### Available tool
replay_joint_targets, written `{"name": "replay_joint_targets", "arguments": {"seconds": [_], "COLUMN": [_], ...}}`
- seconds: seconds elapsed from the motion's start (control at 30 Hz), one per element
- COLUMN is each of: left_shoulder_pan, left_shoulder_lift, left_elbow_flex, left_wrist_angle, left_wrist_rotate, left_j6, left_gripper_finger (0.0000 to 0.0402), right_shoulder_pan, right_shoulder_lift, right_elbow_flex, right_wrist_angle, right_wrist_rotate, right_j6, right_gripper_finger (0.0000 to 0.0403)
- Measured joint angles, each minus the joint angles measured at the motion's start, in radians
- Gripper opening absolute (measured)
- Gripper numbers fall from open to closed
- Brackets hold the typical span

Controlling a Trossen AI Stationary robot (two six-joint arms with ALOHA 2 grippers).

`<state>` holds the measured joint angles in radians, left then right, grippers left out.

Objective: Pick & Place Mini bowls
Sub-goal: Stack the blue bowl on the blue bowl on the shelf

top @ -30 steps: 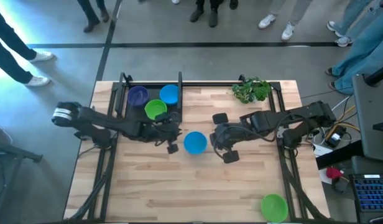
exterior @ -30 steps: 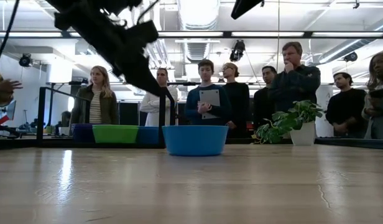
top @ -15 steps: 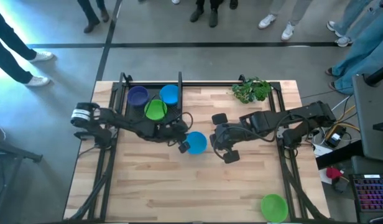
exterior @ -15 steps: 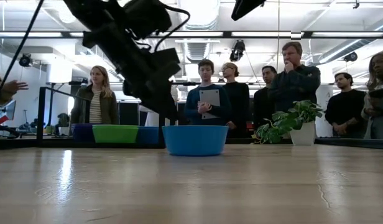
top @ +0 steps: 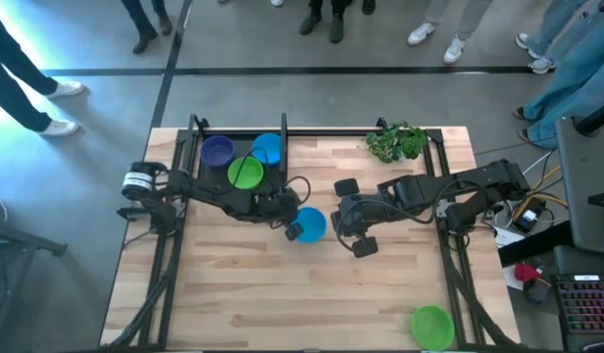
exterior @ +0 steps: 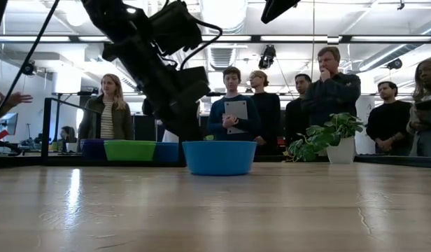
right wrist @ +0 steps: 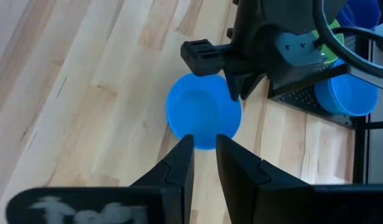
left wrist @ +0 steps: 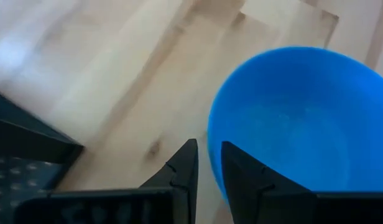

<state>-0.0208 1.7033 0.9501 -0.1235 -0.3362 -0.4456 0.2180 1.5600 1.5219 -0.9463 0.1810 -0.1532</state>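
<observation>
- Two arms meet over our wooden table (top: 282,304).
- We see the left gripper (top: 294,230) at the near rim of the blue bowl (top: 311,224) mid-table, fingers (left wrist: 182,174) a narrow gap apart, the rim just beside them.
- Our right gripper (top: 346,227) waits beside the bowl's other side, fingers (right wrist: 179,163) nearly together, holding nothing.
- A lime bowl (top: 431,325) sits at the table's near right corner.

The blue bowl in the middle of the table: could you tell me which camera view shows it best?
The right wrist view: the blue bowl shows whole, from above, with the left gripper at its rim. The high view shows it small, the low view only side-on, and the left wrist view cuts it off.
</observation>
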Motion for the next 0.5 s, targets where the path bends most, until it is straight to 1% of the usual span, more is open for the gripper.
{"name": "replay_joint_targets", "arguments": {"seconds": [0.1, 0.37, 0.43, 0.5], "left_shoulder_pan": [0.000, 0.000, 0.002, 0.005], "left_shoulder_lift": [0.010, 0.035, 0.037, 0.039], "left_elbow_flex": [0.000, -0.001, 0.001, 0.003], "left_wrist_angle": [0.000, 0.000, -0.001, 0.000], "left_wrist_rotate": [0.045, 0.050, 0.050, 0.050], "left_j6": [-0.002, -0.005, -0.013, -0.021], "left_gripper_finger": [0.0064, 0.0064, 0.0058, 0.0040], "right_shoulder_pan": [0.000, 0.000, 0.000, 0.000], "right_shoulder_lift": [0.000, 0.000, 0.000, 0.000], "right_elbow_flex": [0.000, 0.000, 0.000, 0.000], "right_wrist_angle": [0.000, 0.000, 0.000, 0.000], "right_wrist_rotate": [0.000, 0.001, 0.001, 0.001], "right_j6": [0.000, -0.001, -0.002, -0.003], "right_gripper_finger": [0.0064, 0.0063, 0.0063, 0.0063]}}
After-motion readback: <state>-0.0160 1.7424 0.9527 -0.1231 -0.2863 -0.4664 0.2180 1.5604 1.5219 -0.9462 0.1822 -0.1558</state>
